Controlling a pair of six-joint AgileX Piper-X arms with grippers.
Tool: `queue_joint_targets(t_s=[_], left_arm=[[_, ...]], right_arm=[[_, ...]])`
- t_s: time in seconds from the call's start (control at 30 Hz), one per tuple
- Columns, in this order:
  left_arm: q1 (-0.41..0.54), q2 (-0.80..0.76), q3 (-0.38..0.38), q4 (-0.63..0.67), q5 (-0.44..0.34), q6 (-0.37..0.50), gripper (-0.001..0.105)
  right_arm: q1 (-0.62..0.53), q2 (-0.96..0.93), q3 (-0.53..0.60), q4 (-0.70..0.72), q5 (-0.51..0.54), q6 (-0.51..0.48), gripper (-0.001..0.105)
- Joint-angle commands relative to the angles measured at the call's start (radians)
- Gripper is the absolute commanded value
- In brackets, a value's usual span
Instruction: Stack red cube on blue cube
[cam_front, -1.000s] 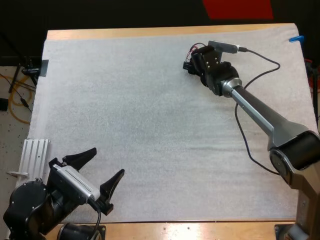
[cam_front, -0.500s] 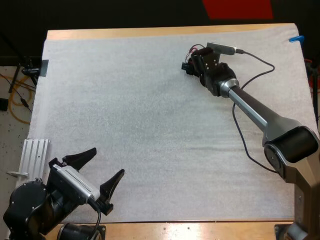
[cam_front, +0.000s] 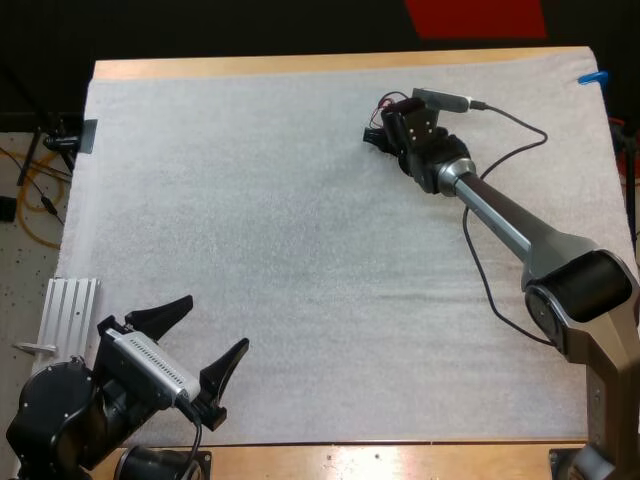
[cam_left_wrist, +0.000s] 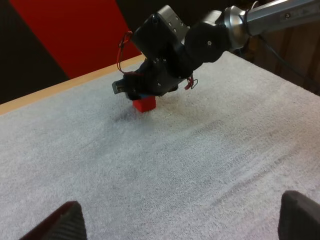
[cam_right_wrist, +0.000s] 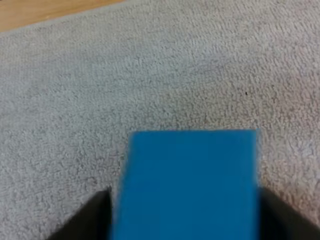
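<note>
2 pincers, 1 red cube, 1 blue cube. The left pincer (cam_front: 216, 320) hangs spread at the white mat's (cam_front: 250, 200) near-left corner. Its wrist view shows the red cube (cam_left_wrist: 144, 103) on the mat, under the right pincer (cam_front: 376, 132). The right wrist view shows that pincer pinching the blue cube (cam_right_wrist: 187, 185).

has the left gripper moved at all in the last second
No. The left gripper sits in the same spot over the near edge of the mat, jaws open.

Upper cube (cam_right_wrist: 190, 185) over lower cube (cam_left_wrist: 144, 103), far-right mat (cam_front: 250, 250)
</note>
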Motion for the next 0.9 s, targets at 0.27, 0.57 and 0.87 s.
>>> queue_joint_targets(t_s=[0.27,0.57,0.87], left_arm=[[-0.005,0.004,-0.006,-0.01,0.005,-0.013,0.075],[-0.005,0.004,-0.006,-0.01,0.005,-0.013,0.075],[-0.005,0.004,-0.006,-0.01,0.005,-0.013,0.075]], right_arm=[[-0.006,-0.009,-0.01,-0.005,0.011,-0.068,0.037],[-0.001,-0.056,-0.01,0.018,0.011,-0.09,0.037],[0.021,-0.146,-0.01,0.093,0.057,-0.09,0.036]])
